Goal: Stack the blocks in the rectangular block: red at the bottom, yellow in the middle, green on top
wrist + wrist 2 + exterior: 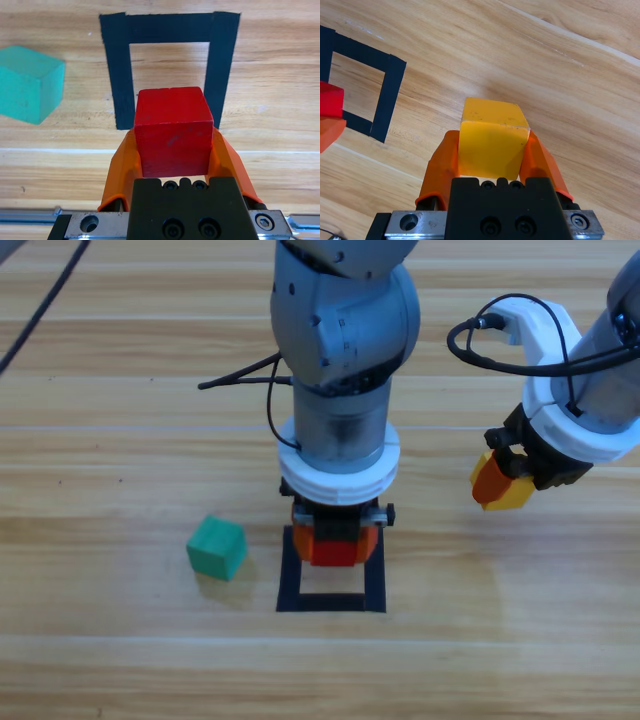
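My left gripper (336, 540) is shut on the red cube (335, 552), which it holds over the black tape outline (330, 603). In the left wrist view the red cube (172, 130) sits between the orange fingers (120, 165), with the hollow outline (170, 27) just beyond it. The teal-green cube (217, 547) rests on the table left of the outline, also seen as the green cube (30, 82). My right gripper (500, 485) hangs off to the right, shut on the yellow cube (492, 140).
The right wrist view shows the tape outline (390, 95) at its left edge with a corner of the red cube (330, 100). Black cables (240, 375) trail behind the left arm. Bare wooden table (480, 640) surrounds the outline.
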`<act>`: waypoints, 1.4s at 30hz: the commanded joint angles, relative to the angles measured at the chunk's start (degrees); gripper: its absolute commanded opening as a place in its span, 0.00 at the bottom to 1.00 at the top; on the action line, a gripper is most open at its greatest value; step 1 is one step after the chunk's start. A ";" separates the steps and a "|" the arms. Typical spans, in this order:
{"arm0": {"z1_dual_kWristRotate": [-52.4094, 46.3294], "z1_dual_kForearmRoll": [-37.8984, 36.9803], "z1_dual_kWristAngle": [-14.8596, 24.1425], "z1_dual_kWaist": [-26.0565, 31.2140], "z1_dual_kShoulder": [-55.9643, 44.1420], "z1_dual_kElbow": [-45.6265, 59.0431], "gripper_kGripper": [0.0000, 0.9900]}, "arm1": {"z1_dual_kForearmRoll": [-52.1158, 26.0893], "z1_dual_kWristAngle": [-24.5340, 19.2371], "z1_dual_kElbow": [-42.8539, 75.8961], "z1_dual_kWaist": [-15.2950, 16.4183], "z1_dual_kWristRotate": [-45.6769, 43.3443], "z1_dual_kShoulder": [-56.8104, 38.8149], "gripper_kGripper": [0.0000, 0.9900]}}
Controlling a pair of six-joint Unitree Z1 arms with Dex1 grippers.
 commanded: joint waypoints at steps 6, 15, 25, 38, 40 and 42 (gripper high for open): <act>1.10 -6.48 -0.23 -0.50 -0.42 7.71 0.00 | -1.36 -0.77 1.64 -1.01 0.14 -0.17 0.02; 1.28 -7.45 -0.23 -0.50 -0.33 8.15 0.00 | -1.36 -0.86 1.73 -1.01 0.14 -0.17 0.02; 0.93 -9.20 -0.32 -0.59 0.90 8.68 0.00 | -1.53 -0.77 1.73 -1.01 0.14 -0.17 0.02; 0.58 -9.38 -0.23 -0.59 0.55 9.29 0.00 | -1.62 -0.77 1.82 -1.01 0.14 -0.17 0.02; 0.40 -9.38 -0.23 -0.59 0.46 9.29 0.00 | -1.62 -0.77 1.82 -1.01 0.14 -0.17 0.02; 0.23 -9.64 -0.23 -0.59 0.46 9.73 0.00 | -1.62 -0.77 1.82 -1.01 0.14 -0.17 0.02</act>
